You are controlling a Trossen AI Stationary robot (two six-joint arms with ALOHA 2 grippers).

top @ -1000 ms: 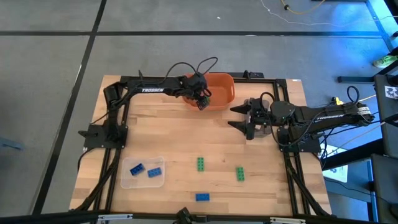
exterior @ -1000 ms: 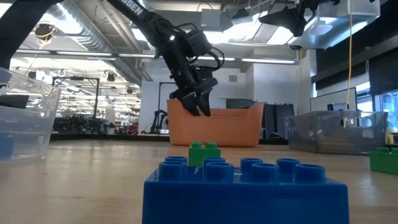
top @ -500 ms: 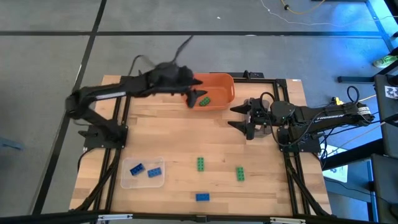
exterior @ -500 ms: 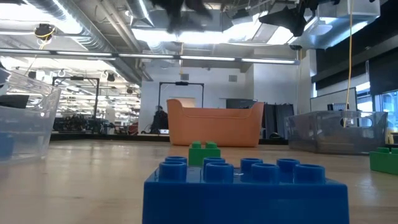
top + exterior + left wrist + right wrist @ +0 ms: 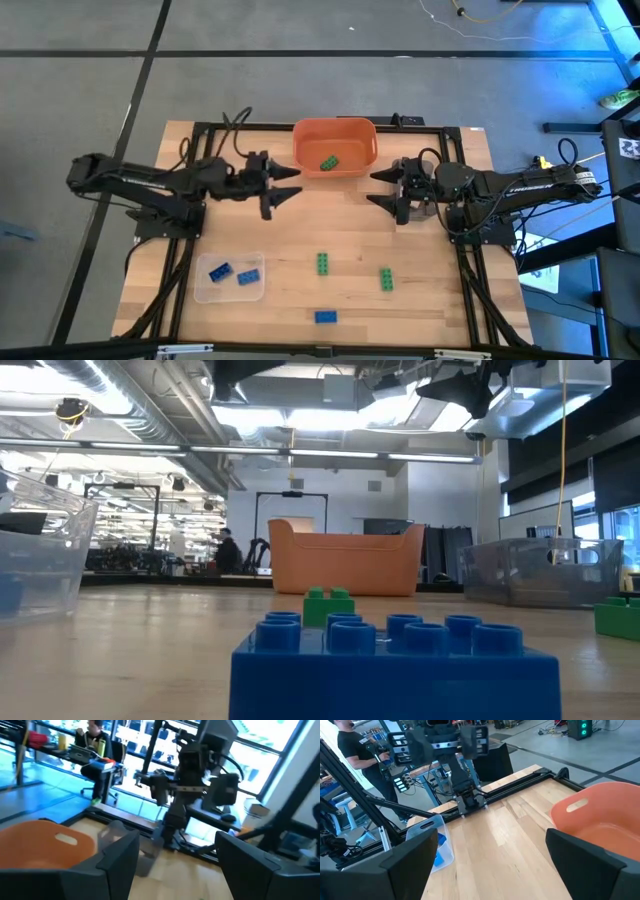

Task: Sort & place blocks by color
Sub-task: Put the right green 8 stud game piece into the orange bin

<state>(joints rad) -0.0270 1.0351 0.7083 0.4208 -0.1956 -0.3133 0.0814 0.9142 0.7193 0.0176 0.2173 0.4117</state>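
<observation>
Left of the orange bowl (image 5: pixel 335 124), over bare table (image 5: pixel 330 222): left gripper (image 5: pixel 296 184), drawn back from its place above the bowl's left rim a second ago, fingers spread wide and holding nothing. Inside the bowl, one green block (image 5: pixel 328 162), seen there only since half a second ago, hence judged one green piece delivered and that arm free for the next pick. Right of the bowl, at about the same depth: right gripper (image 5: pixel 374 188), unmoved across all three high views, jaws likewise wide apart and empty, pointed toward the left gripper. Still loose on the near half of the table: a second green block (image 5: pixel 324 263) near the middle, a third green block (image 5: pixel 386 279) to its right, and a lone blue block (image 5: pixel 325 316) nearest of all (filling the foreground of the low view). At near left, a clear tray (image 5: pixel 205 292) with two blue blocks (image 5: pixel 219 270) (image 5: pixel 249 277) lying in it. Sorting judged well along but unfinished: three pieces outstanding, two for the bowl, one for the tray. Open wood on all sides of each loose piece, none touching another or a container; black frame rails (image 5: pixel 466 290) along both table sides well apart from the green pieces, the lone blue block close to the near edge.
</observation>
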